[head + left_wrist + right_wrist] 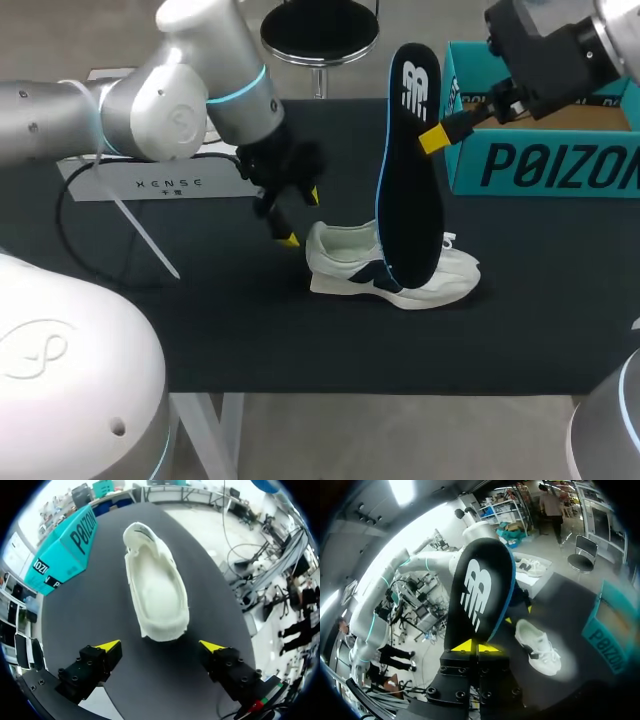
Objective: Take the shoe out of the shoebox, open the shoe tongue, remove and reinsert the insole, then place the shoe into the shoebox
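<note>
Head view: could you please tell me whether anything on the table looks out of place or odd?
Only the insole: it is out of the shoe, held upright by the right gripper. The shoe sits empty on the table, outside the shoebox. Nothing looks spilled or damaged.

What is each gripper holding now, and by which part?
The right gripper is shut on the insole, pinching its side edge near the logo end. The left gripper is open, with the shoe ahead of it, and holds nothing.
</note>
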{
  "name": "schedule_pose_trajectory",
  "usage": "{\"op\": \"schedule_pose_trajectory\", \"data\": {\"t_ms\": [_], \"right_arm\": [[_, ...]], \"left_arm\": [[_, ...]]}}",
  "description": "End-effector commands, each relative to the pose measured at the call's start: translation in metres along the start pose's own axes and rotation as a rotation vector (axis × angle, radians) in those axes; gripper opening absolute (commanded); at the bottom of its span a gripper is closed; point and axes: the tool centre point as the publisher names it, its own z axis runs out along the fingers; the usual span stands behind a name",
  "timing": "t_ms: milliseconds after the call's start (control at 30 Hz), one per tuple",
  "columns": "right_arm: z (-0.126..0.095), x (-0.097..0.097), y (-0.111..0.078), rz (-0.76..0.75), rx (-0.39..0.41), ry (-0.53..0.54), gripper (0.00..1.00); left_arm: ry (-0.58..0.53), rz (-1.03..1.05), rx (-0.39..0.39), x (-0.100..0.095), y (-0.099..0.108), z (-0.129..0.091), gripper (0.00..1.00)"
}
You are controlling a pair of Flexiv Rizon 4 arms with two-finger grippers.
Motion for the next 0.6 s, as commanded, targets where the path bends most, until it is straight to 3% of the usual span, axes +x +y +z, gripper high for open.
{"op": "schedule_pose_trajectory", "data": {"t_ms": [33,333,600], "right_arm": [[0.002,-0.001,0.002,0.001,0.004,-0.001,0.00],[0.002,-0.001,0.002,0.001,0.004,-0.001,0.00],[0.002,-0.001,0.002,0.001,0.004,-0.001,0.00]], "left_arm": [[-0.013,-0.011,-0.009,0.012,0.007,-0.009,1.00],[-0.041,-0.035,0.017,0.022,0.022,-0.022,1.00],[-0.071,0.000,0.051,-0.003,-0.003,-0.033,1.00]]}}
